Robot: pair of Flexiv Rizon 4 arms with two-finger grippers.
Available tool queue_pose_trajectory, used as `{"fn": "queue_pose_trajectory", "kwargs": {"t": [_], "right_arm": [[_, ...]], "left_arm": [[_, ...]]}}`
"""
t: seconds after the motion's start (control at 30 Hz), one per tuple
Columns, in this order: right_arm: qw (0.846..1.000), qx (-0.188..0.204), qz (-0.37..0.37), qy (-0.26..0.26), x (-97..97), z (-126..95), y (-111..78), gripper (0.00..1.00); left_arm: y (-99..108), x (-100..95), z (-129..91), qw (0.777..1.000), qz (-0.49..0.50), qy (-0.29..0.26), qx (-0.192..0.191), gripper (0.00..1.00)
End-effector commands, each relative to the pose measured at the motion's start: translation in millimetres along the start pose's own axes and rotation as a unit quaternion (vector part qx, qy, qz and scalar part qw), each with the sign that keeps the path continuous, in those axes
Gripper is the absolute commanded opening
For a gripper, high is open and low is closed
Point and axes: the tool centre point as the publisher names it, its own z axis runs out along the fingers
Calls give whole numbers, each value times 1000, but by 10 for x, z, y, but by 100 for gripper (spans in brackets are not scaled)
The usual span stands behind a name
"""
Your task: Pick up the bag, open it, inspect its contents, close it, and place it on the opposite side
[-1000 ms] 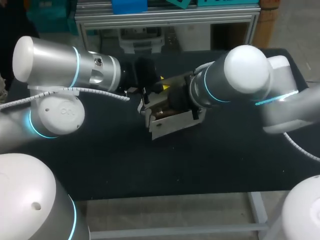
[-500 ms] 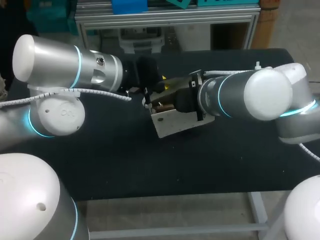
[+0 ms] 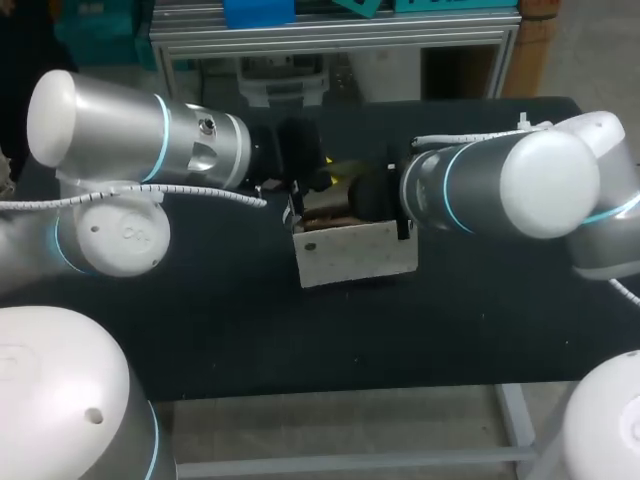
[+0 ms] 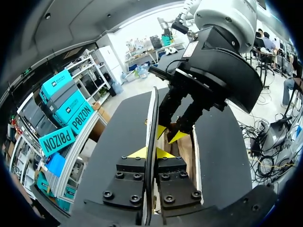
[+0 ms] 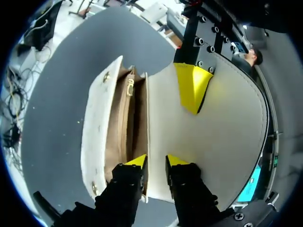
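Okay so the bag [image 3: 355,258] is up and open, sitting mid-frame in the head view between both arms, pale front toward the camera. The left gripper [image 4: 152,152] is pinched on the raised flap [image 5: 218,123], which runs edge-on between its yellow tips. The right gripper [image 5: 156,161] looks clamped on the rear wall where the flap hinges, tan lining [image 5: 124,123] just beside it. I'd say pick-up and opening are done and we're mid-inspection. Closing and moving it across are left. Versus a second ago, the bag has levelled out from a tilt and the right arm has swung toward the right edge.
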Motion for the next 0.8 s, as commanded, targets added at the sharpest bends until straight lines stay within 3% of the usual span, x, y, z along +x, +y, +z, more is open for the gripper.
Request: {"fn": "queue_pose_trajectory", "kwargs": {"t": [0.03,0.07,0.47,0.8], "right_arm": [[999,-4,3,-54,38,16,-29,16],[998,-4,4,-55,40,11,-28,0],[998,-10,-3,-67,21,-118,15,0],[995,-6,-5,-95,42,-442,72,0]], "left_arm": [[3,18,-8,1000,-1,-2,3,0],[4,19,-9,1000,-1,-2,3,0],[18,-20,-23,1000,-21,2,-13,0],[32,-114,9,992,-88,87,-38,0]]}}
